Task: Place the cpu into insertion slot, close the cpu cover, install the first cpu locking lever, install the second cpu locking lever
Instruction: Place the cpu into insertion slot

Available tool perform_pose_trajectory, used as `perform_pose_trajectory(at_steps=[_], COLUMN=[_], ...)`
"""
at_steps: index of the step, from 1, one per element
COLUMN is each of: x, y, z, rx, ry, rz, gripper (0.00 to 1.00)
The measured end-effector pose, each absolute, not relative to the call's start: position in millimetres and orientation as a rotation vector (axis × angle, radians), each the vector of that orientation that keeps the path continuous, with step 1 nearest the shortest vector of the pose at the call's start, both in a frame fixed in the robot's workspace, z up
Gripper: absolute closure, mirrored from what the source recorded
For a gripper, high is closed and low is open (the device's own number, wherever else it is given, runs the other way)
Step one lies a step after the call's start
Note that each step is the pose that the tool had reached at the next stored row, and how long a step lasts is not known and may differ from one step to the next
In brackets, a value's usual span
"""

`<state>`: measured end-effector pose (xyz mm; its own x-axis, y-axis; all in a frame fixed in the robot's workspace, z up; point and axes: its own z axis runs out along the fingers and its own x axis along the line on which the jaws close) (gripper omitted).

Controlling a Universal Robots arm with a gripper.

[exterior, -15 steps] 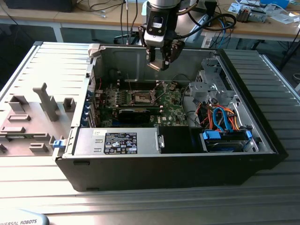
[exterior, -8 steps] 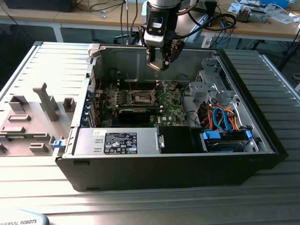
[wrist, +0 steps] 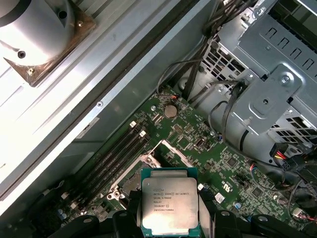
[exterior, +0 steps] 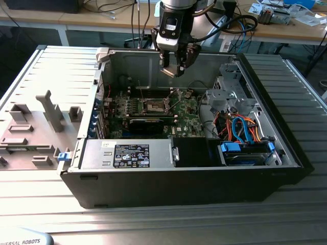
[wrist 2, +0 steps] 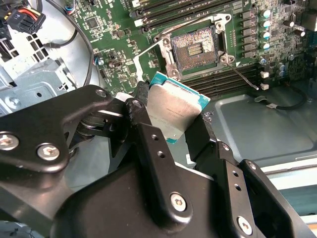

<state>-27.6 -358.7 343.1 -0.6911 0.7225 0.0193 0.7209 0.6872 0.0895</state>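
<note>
My gripper (exterior: 172,70) hangs inside the open computer case, above the green motherboard (exterior: 184,115), and is shut on the cpu (wrist 2: 176,109). Two black fingers (wrist 2: 141,124) clamp the chip's opposite edges, and its silver-grey top (wrist: 170,206) faces the first wrist camera. The insertion slot (wrist 2: 194,48) lies uncovered below and a little to one side of the chip, with its dark pin field showing. The cpu cover (wrist 2: 148,53) is swung up beside the socket. A thin locking lever (wrist 2: 242,77) sticks out from the socket's corner.
A long black card (exterior: 148,123) lies in front of the socket. The power supply (exterior: 127,153) fills the case's near side. The drive cage (exterior: 230,92) and blue and orange cables (exterior: 245,130) are at the exterior view's right. Memory slots (wrist 2: 163,7) flank the socket.
</note>
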Motion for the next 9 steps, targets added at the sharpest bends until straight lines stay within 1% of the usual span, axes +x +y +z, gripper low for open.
perform_pose_trajectory(at_steps=[9], x=[-27.6], y=[-358.7], z=[343.1], rx=[1.236], ry=[2.865], rz=[0.14], gripper=[0.46])
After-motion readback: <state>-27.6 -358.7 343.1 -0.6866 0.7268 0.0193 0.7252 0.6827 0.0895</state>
